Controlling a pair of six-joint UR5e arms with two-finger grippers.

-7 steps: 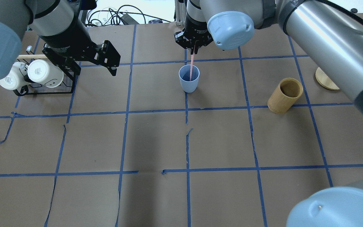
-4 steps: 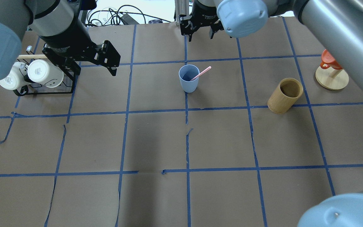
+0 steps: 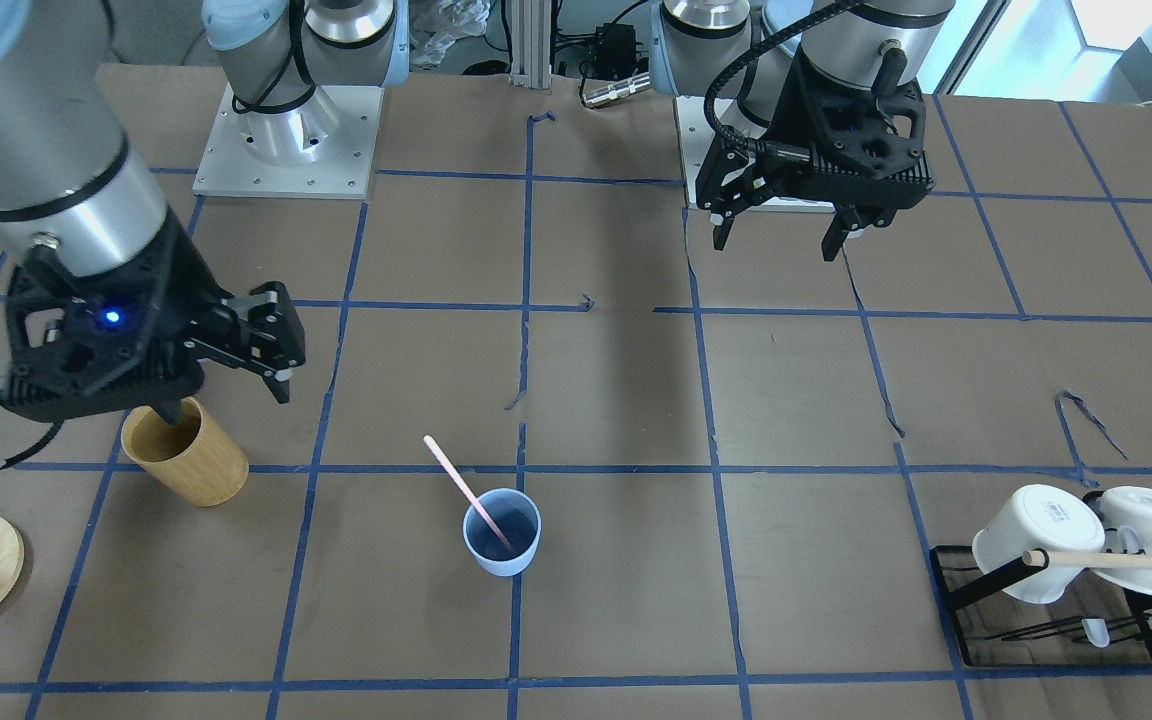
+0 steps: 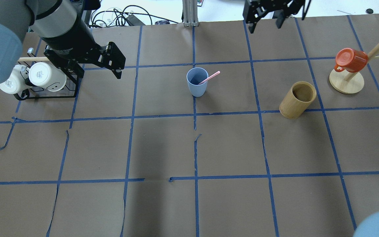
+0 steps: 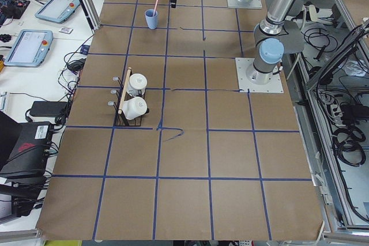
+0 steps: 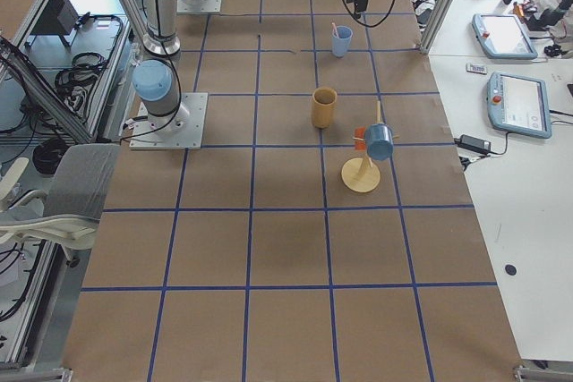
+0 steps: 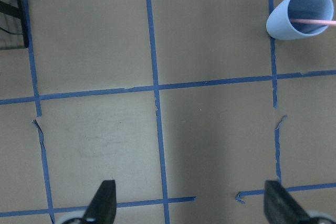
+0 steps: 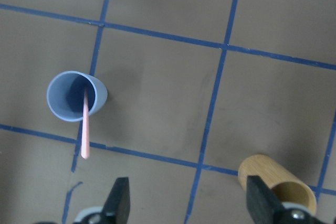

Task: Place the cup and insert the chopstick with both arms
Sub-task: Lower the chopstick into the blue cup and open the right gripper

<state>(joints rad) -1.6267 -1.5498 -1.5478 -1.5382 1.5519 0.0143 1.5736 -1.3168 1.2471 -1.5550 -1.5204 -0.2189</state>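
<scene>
The light-blue cup point(image 4: 197, 82) stands upright near the table's middle; it also shows in the front view point(image 3: 503, 545). The pale-pink chopstick point(image 4: 209, 77) leans inside it, its top end out over the rim toward the right arm's side point(image 3: 456, 480). My right gripper point(image 4: 264, 26) is open and empty, raised above the table beyond and to the right of the cup; the right wrist view shows the cup point(image 8: 76, 97) and the chopstick point(image 8: 85, 129) below it. My left gripper point(image 4: 99, 70) is open and empty, raised well to the left of the cup point(image 7: 299, 13).
A tan wooden cup point(image 4: 297, 99) stands right of the blue cup. A wooden mug tree point(image 4: 346, 84) with an orange mug point(image 4: 350, 60) is at the far right. A black rack point(image 4: 44, 95) with white mugs point(image 4: 46, 76) is at the far left.
My right gripper has let go of the chopstick, which tipped to lean in the cup. The right arm has pulled up and away to the right. The left arm has not moved.
</scene>
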